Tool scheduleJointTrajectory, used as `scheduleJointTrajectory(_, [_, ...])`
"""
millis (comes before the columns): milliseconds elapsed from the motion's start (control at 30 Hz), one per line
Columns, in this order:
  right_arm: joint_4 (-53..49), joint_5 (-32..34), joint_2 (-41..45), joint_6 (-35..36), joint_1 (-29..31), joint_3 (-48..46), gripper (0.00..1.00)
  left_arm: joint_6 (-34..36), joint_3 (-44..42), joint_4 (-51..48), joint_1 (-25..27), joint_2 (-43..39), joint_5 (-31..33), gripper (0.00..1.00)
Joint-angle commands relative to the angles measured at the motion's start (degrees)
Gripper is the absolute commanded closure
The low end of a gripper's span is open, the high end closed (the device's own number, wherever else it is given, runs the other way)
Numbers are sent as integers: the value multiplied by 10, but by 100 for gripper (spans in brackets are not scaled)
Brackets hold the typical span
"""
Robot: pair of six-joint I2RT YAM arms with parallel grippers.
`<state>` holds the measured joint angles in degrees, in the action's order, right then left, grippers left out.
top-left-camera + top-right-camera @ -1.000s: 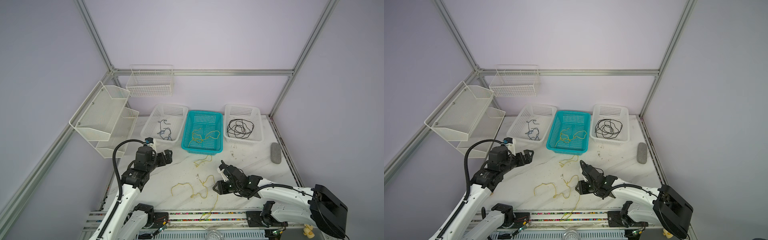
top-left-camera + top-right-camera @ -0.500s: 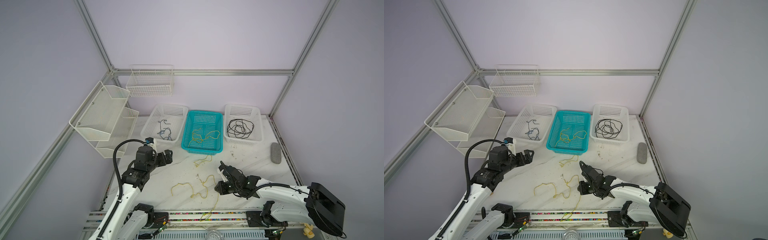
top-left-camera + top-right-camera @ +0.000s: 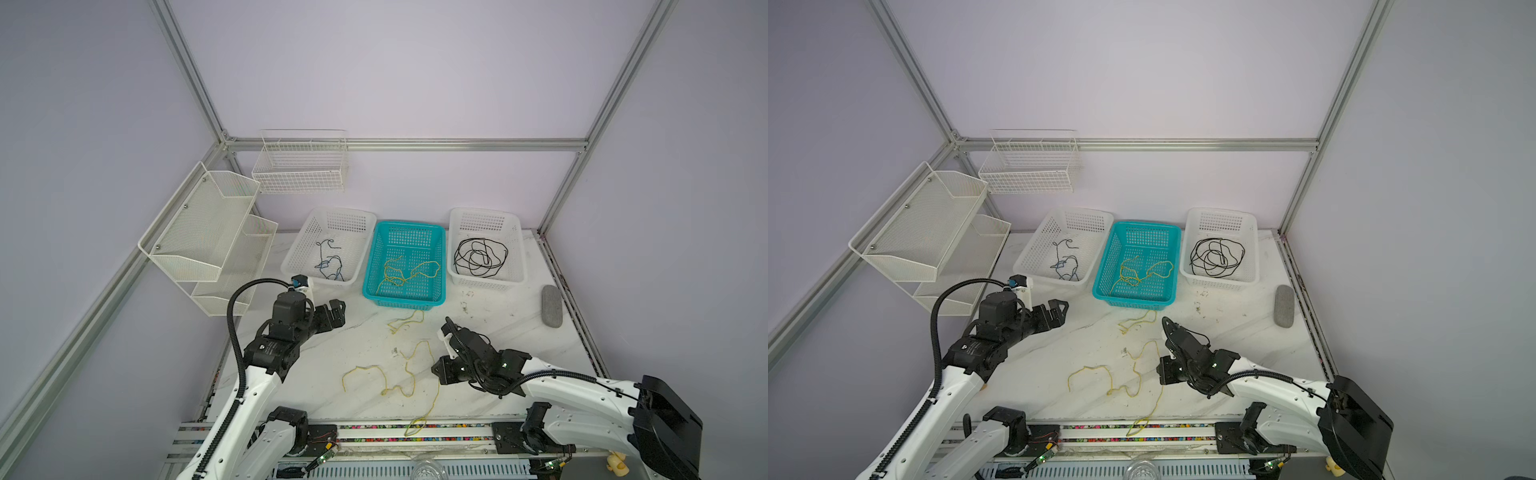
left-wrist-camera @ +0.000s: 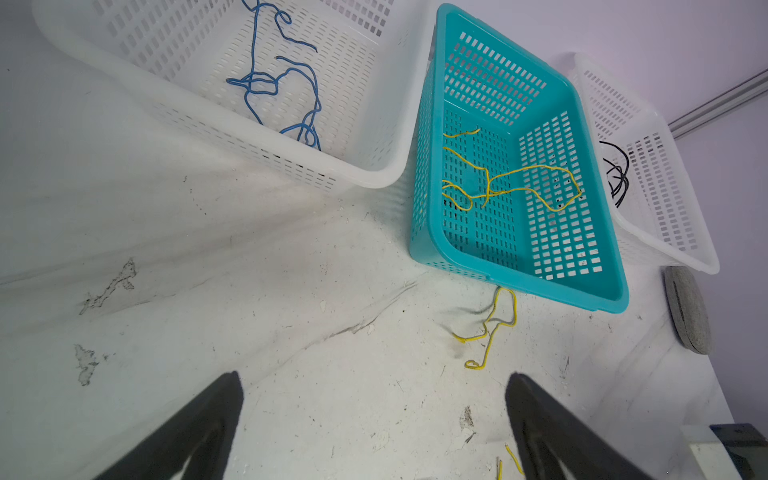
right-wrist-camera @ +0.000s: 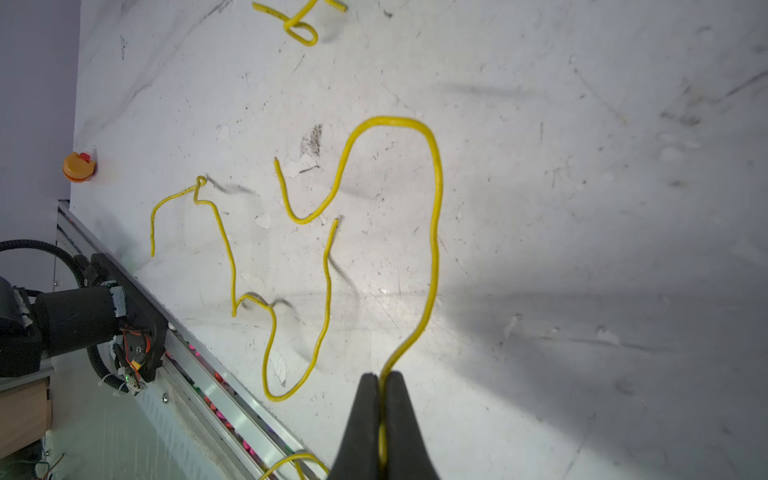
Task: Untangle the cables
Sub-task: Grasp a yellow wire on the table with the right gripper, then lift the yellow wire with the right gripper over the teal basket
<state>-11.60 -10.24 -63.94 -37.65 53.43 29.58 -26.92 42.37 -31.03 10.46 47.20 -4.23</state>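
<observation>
At the front edge of the table (image 3: pixel 519 330), the right end effector (image 5: pixel 380 376) is pinched tight on a yellow cable (image 5: pixel 435 199), whose tail droops over the front rail (image 3: pixel 374 427) (a colourful strip runs along it). Just beside the held strand a second yellow cable (image 5: pixel 232 266) snakes flat on the table, its free end close to the first one's loop. Whether they touch cannot be told. Farther back on the left, the left end effector (image 4: pixel 374 382) hovers over bare table, jaws spread wide, holding nothing. Ahead of it a short yellow cable (image 4: pixel 492 328) lies at the foot of the teal basket (image 3: pixel 403 301), which holds another yellow length (image 3: pixel 409 270). White baskets flank it: the left basket (image 3: pixel 297 249) with a blue cable (image 3: pixel 330 266), the right basket (image 3: pixel 484 220) with a coiled black cable (image 3: pixel 480 257). A grey pad (image 3: pixel 552 305) rests near the right edge, and wire racks (image 3: pixel 301 166) hang on the walls.
</observation>
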Motion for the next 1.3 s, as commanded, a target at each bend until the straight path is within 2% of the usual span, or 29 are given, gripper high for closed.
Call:
scheduleJointTrajectory(0, [-40,32,16,10,4,25,100,0,-17,5,-2,-2,-4,0])
scheduleJointTrajectory(167, [-88,79,45,23,4,71,100,2,-17,6,-2,-5,-3,0])
scheduleJointTrajectory(400, [-105,139,67,30,3,141,100,2,-16,5,-2,-6,-3,0])
scheduleJointTrajectory(867, [-61,280,-38,129,-11,320,100,4,-14,3,-2,-9,-4,0])
scheduleJointTrajectory(967, [-39,271,-66,139,-44,359,100,4,-14,2,-1,-7,-6,0])
scheduleJointTrajectory(1267, [33,159,-156,118,-173,437,100,6,-11,2,-2,-2,-4,0])
